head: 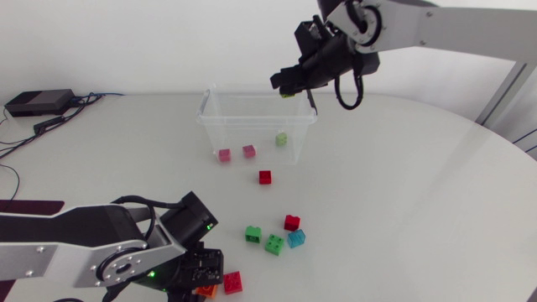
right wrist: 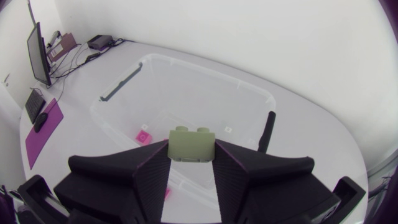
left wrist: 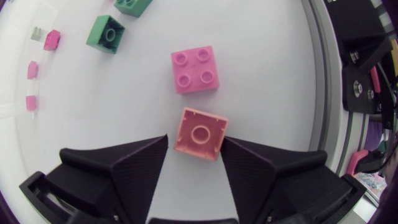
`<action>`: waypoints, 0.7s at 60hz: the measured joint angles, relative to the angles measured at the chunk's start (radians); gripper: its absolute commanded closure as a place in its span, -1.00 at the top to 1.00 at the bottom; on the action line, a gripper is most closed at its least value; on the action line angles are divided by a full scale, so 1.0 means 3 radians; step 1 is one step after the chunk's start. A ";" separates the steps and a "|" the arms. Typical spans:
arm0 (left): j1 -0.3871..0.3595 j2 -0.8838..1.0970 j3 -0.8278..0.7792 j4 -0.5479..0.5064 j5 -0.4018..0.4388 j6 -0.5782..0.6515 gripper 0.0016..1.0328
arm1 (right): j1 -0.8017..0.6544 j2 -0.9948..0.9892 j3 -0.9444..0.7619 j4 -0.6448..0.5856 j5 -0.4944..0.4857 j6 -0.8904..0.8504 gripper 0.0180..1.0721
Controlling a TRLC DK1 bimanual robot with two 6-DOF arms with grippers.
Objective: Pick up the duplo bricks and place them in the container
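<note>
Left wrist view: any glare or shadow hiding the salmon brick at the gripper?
Left wrist view: no glare; the salmon brick at the left gripper is evenly lit, its shadow soft. Right wrist view: the olive brick reads plainly; the clear container shows faint reflections. Head view: dark under the left arm.

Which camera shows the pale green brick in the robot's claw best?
The right wrist view: the pale green brick sits large between the right gripper's fingers. The head view shows only a sliver of it; the left wrist view, none.
</note>
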 measured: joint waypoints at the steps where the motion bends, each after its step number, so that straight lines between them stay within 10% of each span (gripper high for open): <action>1: 0.0008 0.0000 0.0000 -0.0001 0.0000 0.0006 -0.62 | 0.0008 0.0041 0.0010 0.0011 0.0022 0.0000 -0.31; 7: 0.0066 -0.0079 -0.0001 -0.0003 0.0000 0.0029 -0.70 | 0.0083 0.0328 0.0109 0.0034 0.0191 0.0000 0.46; 13: 0.0132 -0.0271 -0.0004 -0.0004 0.0000 0.0046 -0.78 | 0.0127 0.0345 0.0163 0.0034 0.0299 -0.0001 0.77; 33: 0.0533 -0.0994 0.0317 -0.0170 0.0000 0.0141 -0.76 | 0.0131 -0.0675 -0.0402 0.0025 0.0323 -0.0003 0.90; 42: 0.0720 -0.1034 0.0627 0.0280 0.0001 0.0064 -0.59 | 0.0090 -0.1368 -0.1161 0.0178 0.0309 -0.0004 0.90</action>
